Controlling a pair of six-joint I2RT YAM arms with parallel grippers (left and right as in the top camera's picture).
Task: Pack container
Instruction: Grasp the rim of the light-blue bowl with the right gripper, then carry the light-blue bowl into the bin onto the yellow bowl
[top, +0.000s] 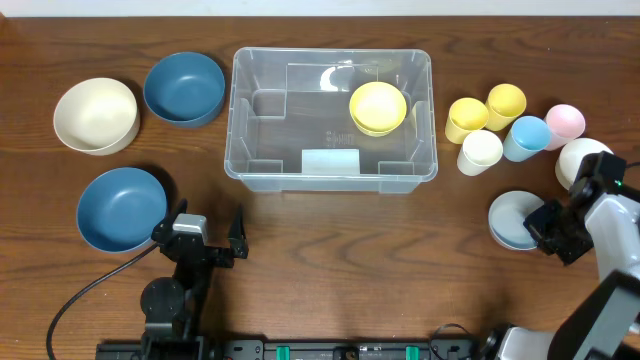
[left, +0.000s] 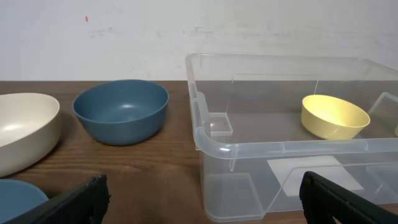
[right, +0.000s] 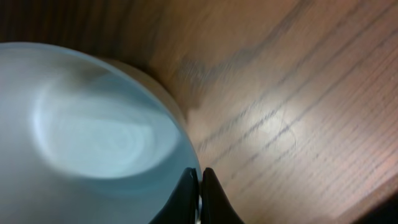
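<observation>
Spotted the large clear rectangular plastic container (top: 290, 120) mid-table, toward the far edge, with one round yellow bowl (top: 378, 107) at its right end. Caught the right gripper (right: 200, 183) nipped tight on a round pale blue bowl's (top: 510, 222) rim by the right edge. Found the left gripper (top: 205, 243) spread wide near the front edge, gripping nothing.

Before me lies a dark brown wood-grain counter (top: 330, 250), backed by a plain white wall (left: 249, 25) with faint scuffs.
</observation>
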